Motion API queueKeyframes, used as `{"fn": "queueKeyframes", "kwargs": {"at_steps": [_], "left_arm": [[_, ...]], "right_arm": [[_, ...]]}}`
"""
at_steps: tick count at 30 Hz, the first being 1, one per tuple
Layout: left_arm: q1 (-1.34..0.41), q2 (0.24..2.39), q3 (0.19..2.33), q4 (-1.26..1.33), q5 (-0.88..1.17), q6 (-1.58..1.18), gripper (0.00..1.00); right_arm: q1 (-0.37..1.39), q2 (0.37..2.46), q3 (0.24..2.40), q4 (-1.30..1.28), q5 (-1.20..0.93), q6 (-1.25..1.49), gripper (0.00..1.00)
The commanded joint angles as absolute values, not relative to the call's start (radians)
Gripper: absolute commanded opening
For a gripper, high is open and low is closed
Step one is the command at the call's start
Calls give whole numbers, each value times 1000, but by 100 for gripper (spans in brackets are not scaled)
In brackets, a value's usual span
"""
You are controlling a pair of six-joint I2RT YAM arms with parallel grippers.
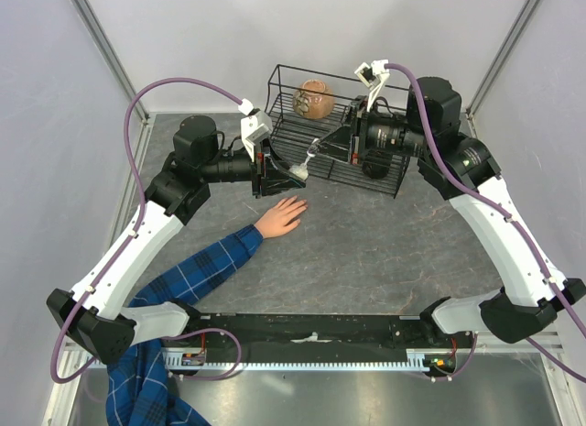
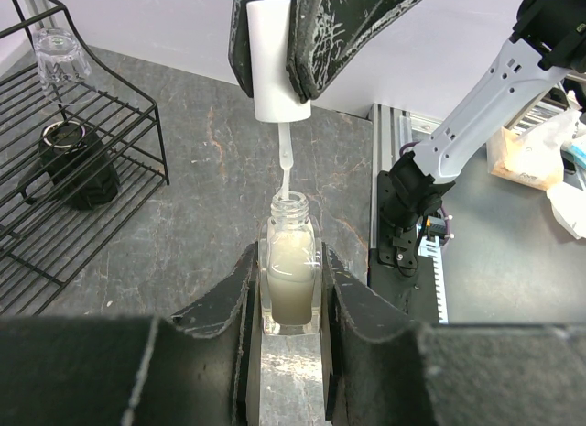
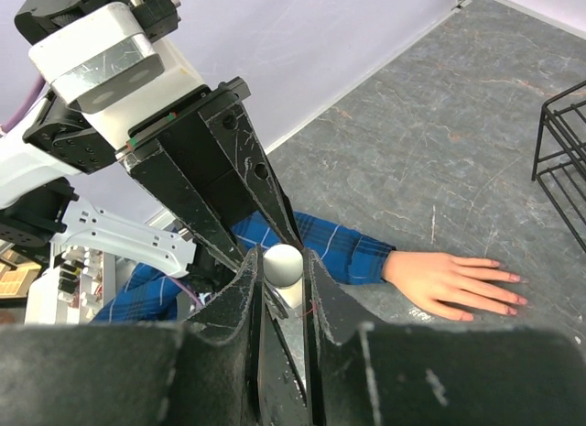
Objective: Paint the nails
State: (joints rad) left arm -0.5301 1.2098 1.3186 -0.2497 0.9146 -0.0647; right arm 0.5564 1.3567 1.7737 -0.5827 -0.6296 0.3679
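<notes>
My left gripper (image 1: 289,173) (image 2: 291,293) is shut on a small clear bottle (image 1: 299,172) (image 2: 291,275) of pale polish, held upright above the table. My right gripper (image 1: 324,149) (image 3: 284,270) is shut on the white cap (image 1: 313,152) (image 2: 275,64) (image 3: 282,263). The cap's brush (image 2: 284,174) hangs down with its tip in the bottle's open neck. The light skin-coloured hand (image 1: 282,215) (image 3: 453,284) lies flat on the table just in front of the bottle, in a blue plaid sleeve (image 1: 197,270). Its tiny dark pink nails (image 3: 515,300) point right in the right wrist view.
A black wire rack (image 1: 341,124) (image 2: 101,197) stands behind the grippers. It holds a brown round object (image 1: 313,99), a dark object (image 1: 375,165) (image 2: 78,169) and a clear glass (image 2: 59,58). The table (image 1: 385,243) is dark grey stone-patterned.
</notes>
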Motion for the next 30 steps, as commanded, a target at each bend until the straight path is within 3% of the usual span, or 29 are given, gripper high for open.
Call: {"fn": "queueKeyframes", "kwargs": {"at_steps": [1, 30], "left_arm": [[-534, 1207, 1338, -216, 910, -37, 2], [-534, 1212, 1350, -160, 870, -71, 2]], "right_arm": [[568, 1351, 1767, -537, -644, 379, 0], [587, 1358, 1715, -541, -664, 371, 0]]}}
